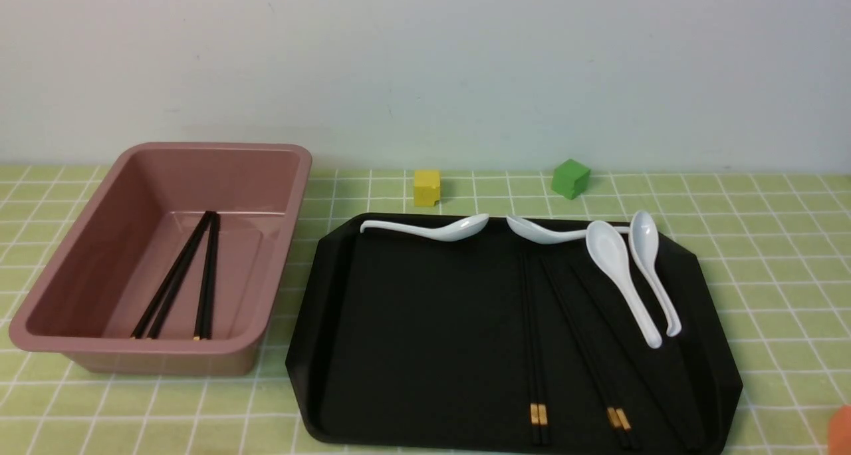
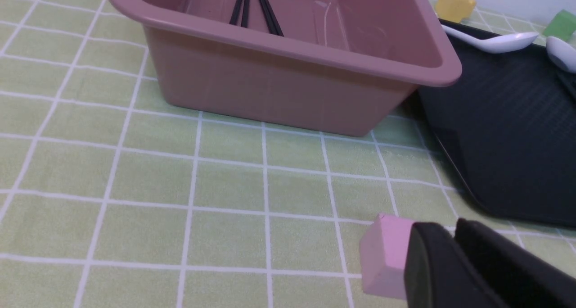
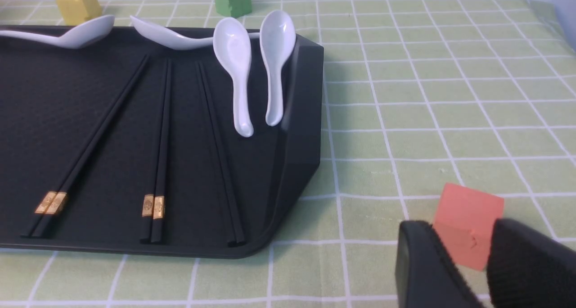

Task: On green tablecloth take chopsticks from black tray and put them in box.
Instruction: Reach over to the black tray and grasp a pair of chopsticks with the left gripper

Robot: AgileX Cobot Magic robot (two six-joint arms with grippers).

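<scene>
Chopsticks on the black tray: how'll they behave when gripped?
Probably stiff and light: the chopsticks are thin, straight sticks. They lie flat on the black tray, so a pinch may slip off. Pairs lie loose side by side; one stick could roll away.

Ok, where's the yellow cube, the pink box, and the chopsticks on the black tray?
Yellow cube [image 1: 427,187]: front view, on its front face.
Box [image 1: 85,262]: front view, on its left inner wall.
Chopsticks [image 1: 538,413]: front view, on the gold band of the leftmost pair outside the box.
</scene>
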